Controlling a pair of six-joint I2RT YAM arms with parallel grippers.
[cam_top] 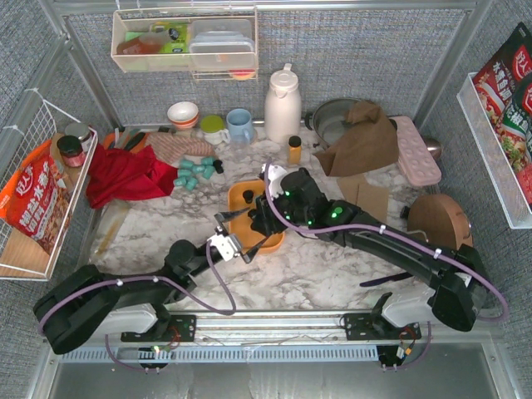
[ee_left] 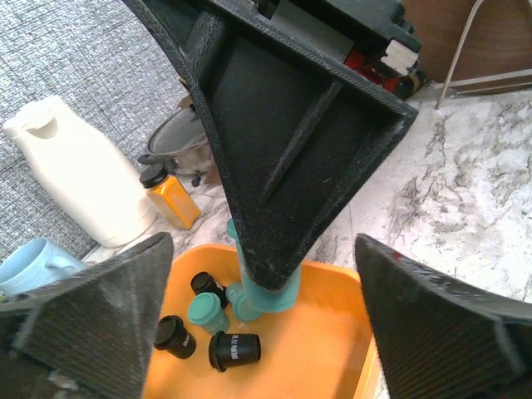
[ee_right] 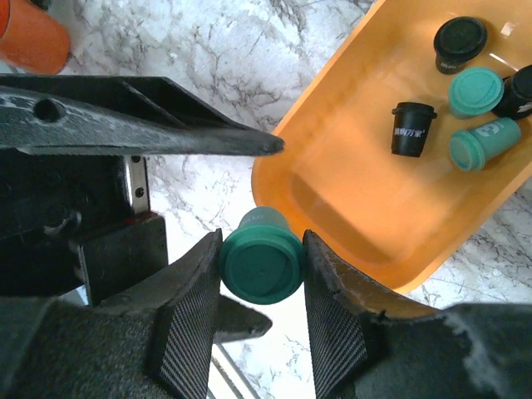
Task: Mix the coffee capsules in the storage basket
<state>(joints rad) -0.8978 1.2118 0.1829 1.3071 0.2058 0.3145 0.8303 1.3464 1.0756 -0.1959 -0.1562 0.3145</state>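
Right wrist view: the right fingers (ee_right: 191, 307), ribbed black pads, clamp a teal capsule (ee_right: 259, 264) above the rim of the glossy orange basket (ee_right: 349, 208). Empty, the left fingers (ee_left: 91, 316) stand wide. Judged step: delivery; next, release over the basket floor. Beyond, black and teal capsules (ee_right: 413, 129) lie inside; more teal ones (cam_top: 195, 172) sit on the marble counter (cam_top: 158, 220).
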